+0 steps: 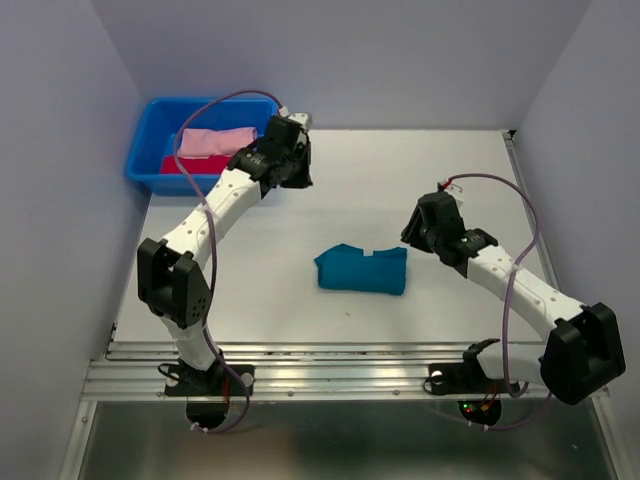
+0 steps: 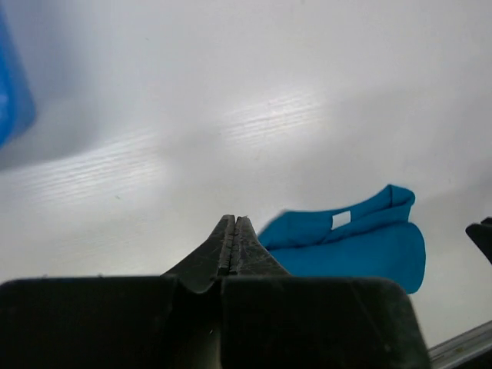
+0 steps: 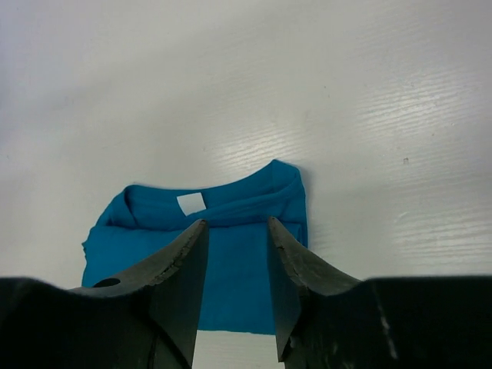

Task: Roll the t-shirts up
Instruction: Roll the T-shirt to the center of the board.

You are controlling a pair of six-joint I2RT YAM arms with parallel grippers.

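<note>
1. In the middle of the worktop, the teal t-shirt lay folded into a compact block, white neck label up
2. Just right of it, the right fingers stood parted, gripping nothing, the shirt showing in the gap
3. Back left, the left fingers were pressed shut and empty, beside the blue tub
4. Inside that tub sat a pink bundle and a red bundle
</note>
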